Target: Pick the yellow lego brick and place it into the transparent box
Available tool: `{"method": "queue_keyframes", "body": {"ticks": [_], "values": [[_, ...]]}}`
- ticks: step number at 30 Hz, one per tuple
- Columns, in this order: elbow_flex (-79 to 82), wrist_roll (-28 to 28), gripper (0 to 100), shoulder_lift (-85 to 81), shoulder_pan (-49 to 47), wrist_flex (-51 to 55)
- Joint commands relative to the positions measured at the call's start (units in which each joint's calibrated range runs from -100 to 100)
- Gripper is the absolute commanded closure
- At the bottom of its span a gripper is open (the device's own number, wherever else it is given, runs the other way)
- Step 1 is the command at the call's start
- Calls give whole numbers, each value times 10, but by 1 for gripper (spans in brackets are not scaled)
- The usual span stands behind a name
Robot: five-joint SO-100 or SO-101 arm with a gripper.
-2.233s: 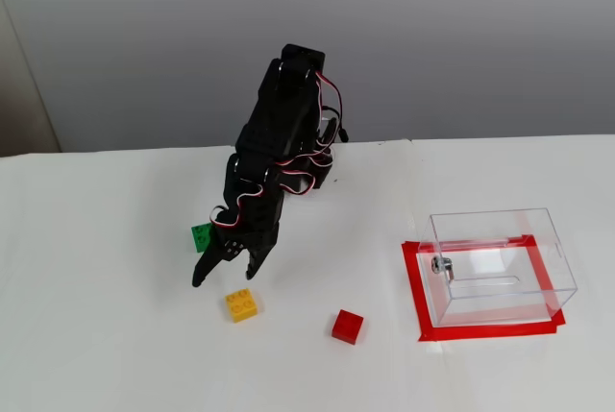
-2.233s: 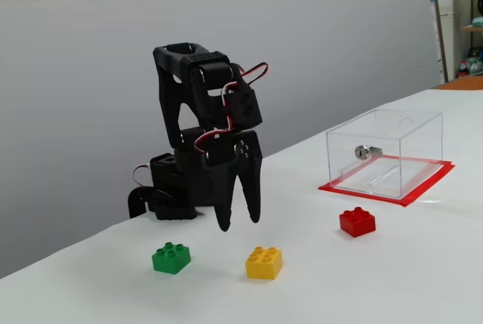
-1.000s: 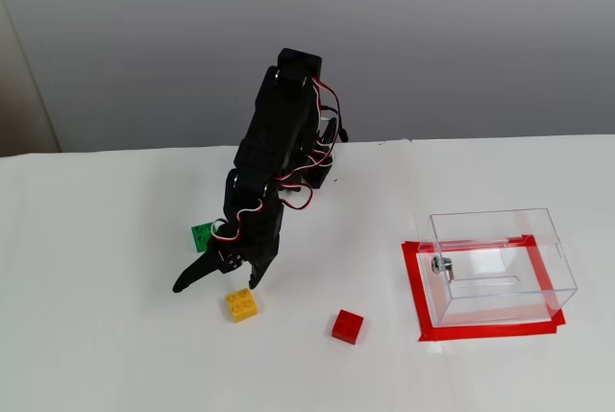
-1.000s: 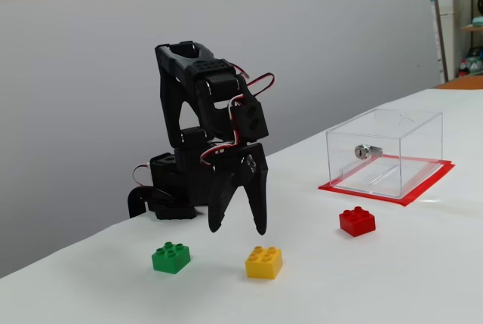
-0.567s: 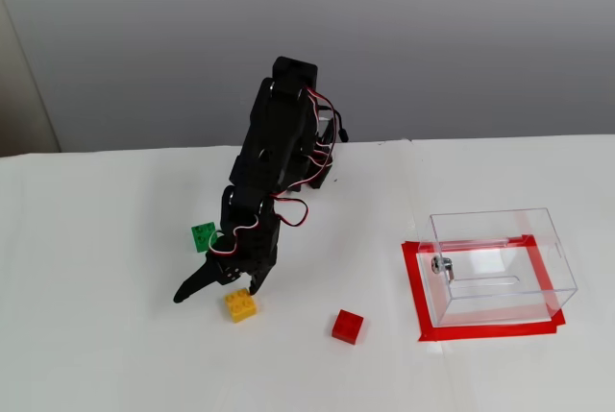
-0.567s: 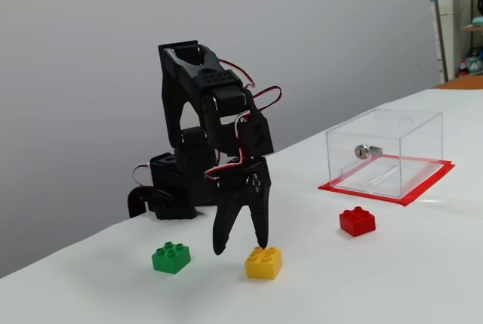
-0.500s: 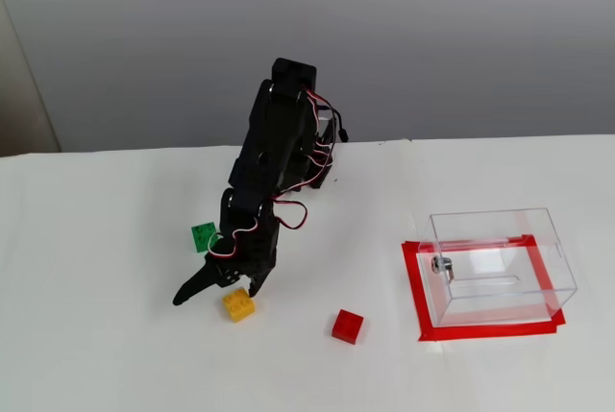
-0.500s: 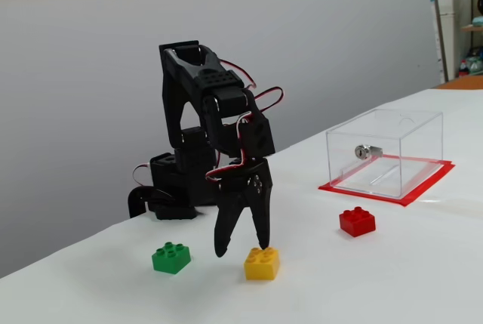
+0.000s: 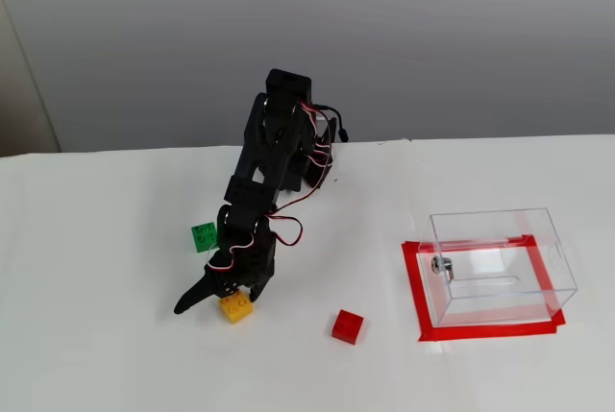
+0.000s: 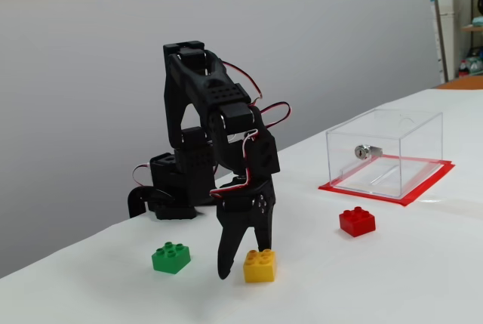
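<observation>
The yellow lego brick (image 9: 235,307) (image 10: 259,265) sits on the white table (image 9: 96,335) (image 10: 392,286), and the gripper (image 9: 217,300) (image 10: 243,264) stands over it with its jaws spread wide. One fingertip is down at the brick's near edge, the other well out to the side; nothing is clamped. The green brick (image 9: 203,236) (image 10: 171,257) lies just left of the arm, the red brick (image 9: 348,326) (image 10: 357,221) to the right in both fixed views. Farther right, the transparent box (image 9: 500,265) (image 10: 383,152) stands on a frame of red tape (image 9: 415,292) (image 10: 423,188).
</observation>
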Motion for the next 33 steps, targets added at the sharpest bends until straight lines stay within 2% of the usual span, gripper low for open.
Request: {"method": "queue_keyframes", "body": {"ticks": [1,6,13,18,29,33], "values": [[-18,0,43,-1,-3,3],[-17,0,44,-1,-3,3],[-15,0,63,-9,-3,3],[-11,-2,71,-11,-3,3],[-10,-2,84,-23,-4,3],[-9,-2,84,-27,-13,3]]}}
